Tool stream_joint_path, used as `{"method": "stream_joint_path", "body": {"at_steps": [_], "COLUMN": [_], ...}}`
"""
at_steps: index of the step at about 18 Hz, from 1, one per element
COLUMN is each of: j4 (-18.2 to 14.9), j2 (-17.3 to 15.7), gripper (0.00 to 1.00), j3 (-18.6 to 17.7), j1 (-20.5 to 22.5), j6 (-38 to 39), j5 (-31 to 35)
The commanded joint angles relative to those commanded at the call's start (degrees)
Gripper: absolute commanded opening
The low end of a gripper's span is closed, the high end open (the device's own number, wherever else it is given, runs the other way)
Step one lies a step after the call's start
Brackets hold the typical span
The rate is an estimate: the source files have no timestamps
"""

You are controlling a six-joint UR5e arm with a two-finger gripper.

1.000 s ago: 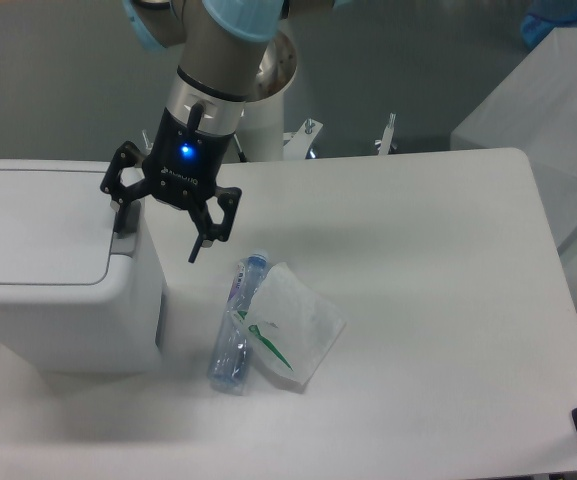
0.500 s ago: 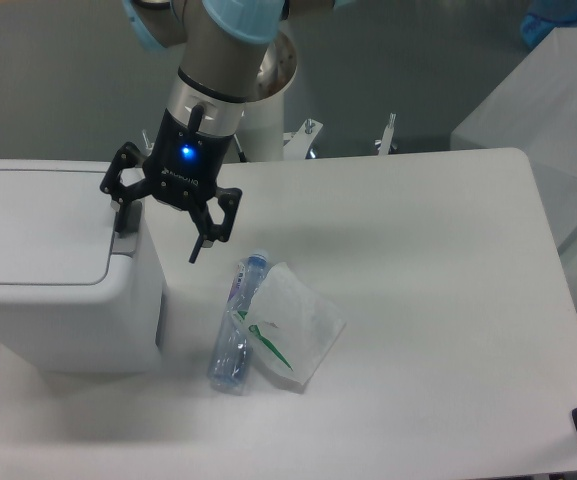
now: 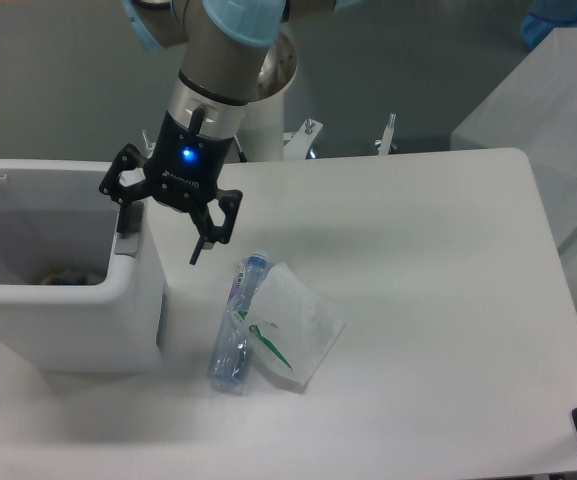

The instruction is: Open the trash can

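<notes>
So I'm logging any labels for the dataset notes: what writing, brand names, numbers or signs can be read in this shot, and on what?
Gripper: a line of small white print on the black body below the blue light, too blurred to read.
Plastic bottle: a bluish label near the neck, text too small to read.
Clear bag: green marks only, no legible letters.
Trash can: no text visible.

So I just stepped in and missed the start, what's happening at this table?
A robot arm's tool, jaws spread, has one finger on the grey push tab of the white trash can. The lid was shut half a second ago; now the bin stands open. A plastic bottle and bag lie beside it.
</notes>
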State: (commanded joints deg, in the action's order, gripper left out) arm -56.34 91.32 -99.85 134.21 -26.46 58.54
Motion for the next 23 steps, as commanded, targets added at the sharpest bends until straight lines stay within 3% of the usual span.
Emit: {"method": "stream_joint_path", "body": {"at_steps": [6,11,16,20,23], "j4": [-0.09,1.23,1.58,1.50,1.49], "j2": [0.26,2.98,10.70,15.37,18.18], "gripper": [1.00,1.00,1.00,1.00,1.00], "j3": [1.76,2.90,7.46,10.37,10.90], "j1": [1.22,7.63,14.49,17.22,18.45], "j6": [0.00,-0.61,-4.74,-9.03,-14.92], "j5": [-0.09,0.09,0.70,11.05,15.10]}}
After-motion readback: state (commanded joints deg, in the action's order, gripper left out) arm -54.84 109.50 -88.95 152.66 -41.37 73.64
